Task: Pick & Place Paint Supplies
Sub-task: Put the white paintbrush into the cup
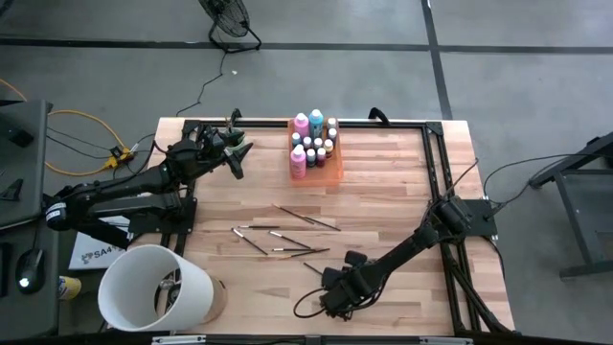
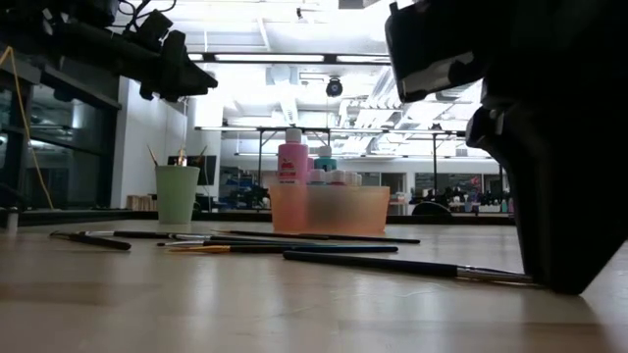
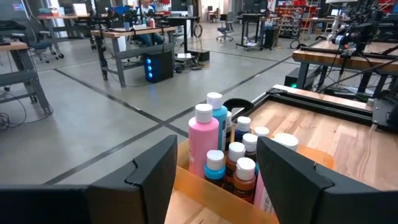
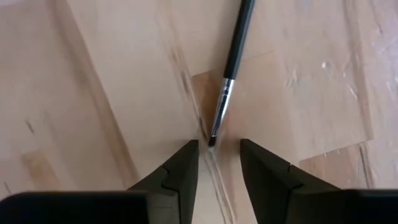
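At about five o'clock on the pale wooden table [image 1: 402,192], the right gripper [image 4: 217,163] is pressed down to the boards with its two dark fingers [image 4: 180,171] parted narrowly on either side of the bristle tip of a thin black-handled brush with a silver ferrule [image 4: 231,65]; the tip lies in the gap and the fingers are not yet clamped on it. Nearer the table's centre, several more thin dark-handled brushes [image 1: 287,230] lie scattered flat on the wood, well apart from the gripper. At twelve o'clock stands a translucent orange plastic tray [image 1: 334,172], holding a tall pink plastic bottle [image 3: 203,146], a teal plastic bottle [image 3: 219,118] just behind it, and many tiny dark bottles with pale caps [image 3: 239,165] packed close together. At about ten o'clock, the left gripper [image 1: 235,153] hangs above the table beside the tray, its jaws standing wide apart and holding nothing. A mint-green cup [image 2: 178,193] with sticks in it stands at the far edge.
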